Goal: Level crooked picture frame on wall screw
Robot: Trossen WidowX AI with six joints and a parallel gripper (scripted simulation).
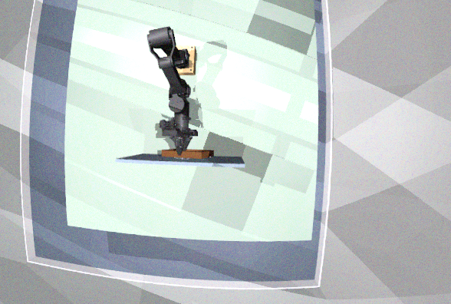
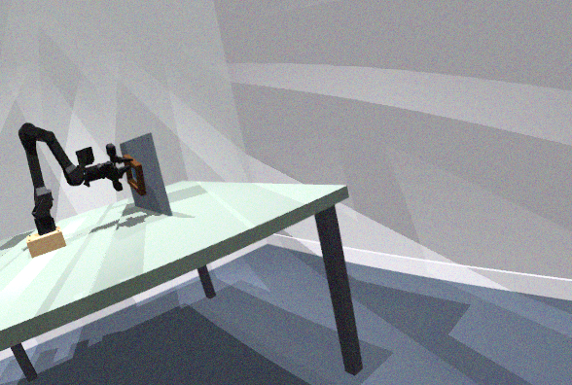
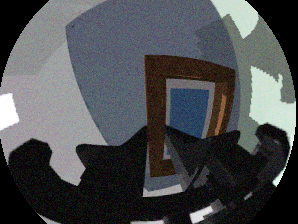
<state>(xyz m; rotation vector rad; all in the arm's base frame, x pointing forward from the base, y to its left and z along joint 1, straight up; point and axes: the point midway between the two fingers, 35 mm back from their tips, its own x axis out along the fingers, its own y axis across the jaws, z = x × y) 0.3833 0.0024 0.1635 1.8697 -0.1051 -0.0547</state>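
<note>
The brown picture frame [image 1: 201, 153] [image 2: 138, 176] [image 3: 154, 110] hangs on the upright grey wall panel [image 1: 226, 160] [image 2: 148, 164] [image 3: 107, 63]. In the wrist view it holds a blue picture [image 3: 189, 111] with a pale mat and sits slightly tilted. The screw and the notched strip are hidden behind it. My gripper [image 1: 180, 150] [image 2: 125, 165] [image 3: 154, 128] reaches level from the arm to the frame and is shut on one side bar of it, one finger on each side of the bar.
The panel stands on a pale green table [image 1: 115, 195] [image 2: 219, 227]. The arm's tan base block [image 1: 190, 61] [image 2: 46, 242] sits behind the arm, away from the panel. The table's edges are far from the panel on all sides.
</note>
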